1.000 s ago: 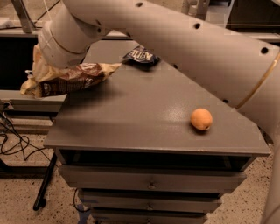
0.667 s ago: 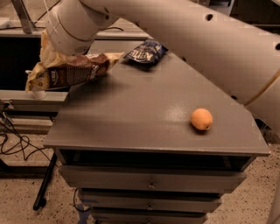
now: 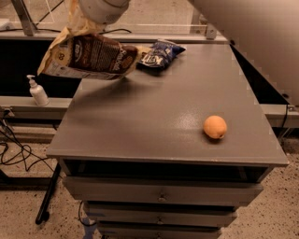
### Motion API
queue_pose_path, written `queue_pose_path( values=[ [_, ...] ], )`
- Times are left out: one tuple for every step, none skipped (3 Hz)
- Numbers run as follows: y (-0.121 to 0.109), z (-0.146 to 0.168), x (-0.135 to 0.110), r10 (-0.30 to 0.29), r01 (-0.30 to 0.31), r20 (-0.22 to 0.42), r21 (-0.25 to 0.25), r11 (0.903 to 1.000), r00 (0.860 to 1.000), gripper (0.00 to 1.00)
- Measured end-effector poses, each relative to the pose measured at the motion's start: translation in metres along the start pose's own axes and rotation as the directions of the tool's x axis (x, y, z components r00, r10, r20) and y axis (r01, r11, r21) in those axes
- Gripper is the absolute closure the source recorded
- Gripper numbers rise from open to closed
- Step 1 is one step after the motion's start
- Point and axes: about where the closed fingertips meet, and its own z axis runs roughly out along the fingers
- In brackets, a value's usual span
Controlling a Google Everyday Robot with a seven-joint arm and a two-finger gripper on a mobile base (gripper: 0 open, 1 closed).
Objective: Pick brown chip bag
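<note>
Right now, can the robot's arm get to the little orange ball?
Probably it could reach the orange ball; only bare tabletop lies between. But the end effector, at the top left, has the brown chip bag hanging below it.

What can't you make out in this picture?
Camera view:
- Gripper, top left above the brown bag: mostly cut off by the top edge.
- Blue bag: left end hidden behind the brown bag.
- Lowest drawer: cut off by the bottom edge.
</note>
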Motion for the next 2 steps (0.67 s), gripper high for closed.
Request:
queue_pose_path(
  values=[
    [-0.0254,-0.0322,-0.0043,-0.036,0.037,-0.012,0.061,0.9975,0.999,1.00],
    [-0.0270,-0.0336,-0.0049,-0.037,0.038,-0.012,0.065,0.9972,0.999,1.00]
  ],
)
